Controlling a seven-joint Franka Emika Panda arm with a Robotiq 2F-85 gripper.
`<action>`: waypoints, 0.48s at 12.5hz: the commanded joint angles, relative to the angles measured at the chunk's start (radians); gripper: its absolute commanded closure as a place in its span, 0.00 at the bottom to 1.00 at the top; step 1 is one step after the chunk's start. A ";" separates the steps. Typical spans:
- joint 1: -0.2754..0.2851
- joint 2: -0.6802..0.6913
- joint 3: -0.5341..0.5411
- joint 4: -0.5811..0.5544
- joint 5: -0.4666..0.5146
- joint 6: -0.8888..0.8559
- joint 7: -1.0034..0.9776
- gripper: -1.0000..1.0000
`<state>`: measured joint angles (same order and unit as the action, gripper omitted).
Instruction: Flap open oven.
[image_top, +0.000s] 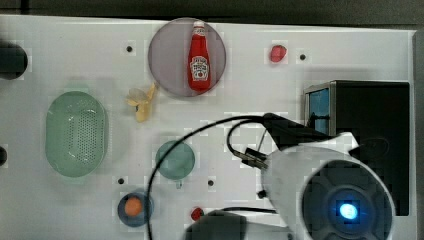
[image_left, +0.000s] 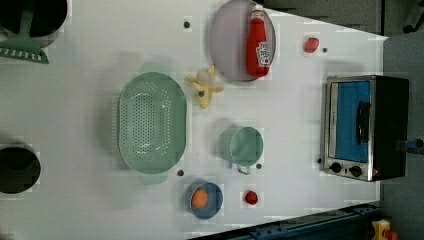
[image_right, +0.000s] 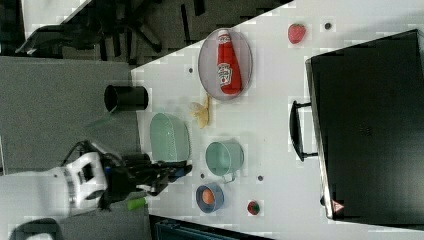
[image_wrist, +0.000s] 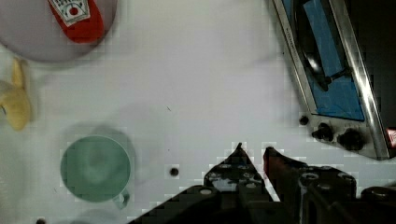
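Note:
The oven stands at the left view's right, a black box with a silver front frame. Its blue glass door lies flat against the frame, and the dark bar handle juts out towards the table. The knobs sit at one end of the front. My gripper hangs high over bare table beside the oven's knob end, apart from the door. Its fingers stand a narrow gap apart with nothing between them. In the top view my arm covers part of the oven.
A ketchup bottle lies on a grey plate. A toy banana, a green colander, a green cup, a blue bowl with an orange ball and two small red fruits sit across the white table.

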<state>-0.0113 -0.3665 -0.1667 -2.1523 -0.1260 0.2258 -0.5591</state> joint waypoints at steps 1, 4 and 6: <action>-0.035 0.013 -0.088 -0.060 0.002 0.105 -0.156 0.83; -0.037 0.065 -0.149 -0.096 0.001 0.229 -0.253 0.83; -0.039 0.120 -0.187 -0.098 0.001 0.295 -0.376 0.83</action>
<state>-0.0652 -0.2683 -0.3491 -2.2363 -0.1281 0.5039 -0.8096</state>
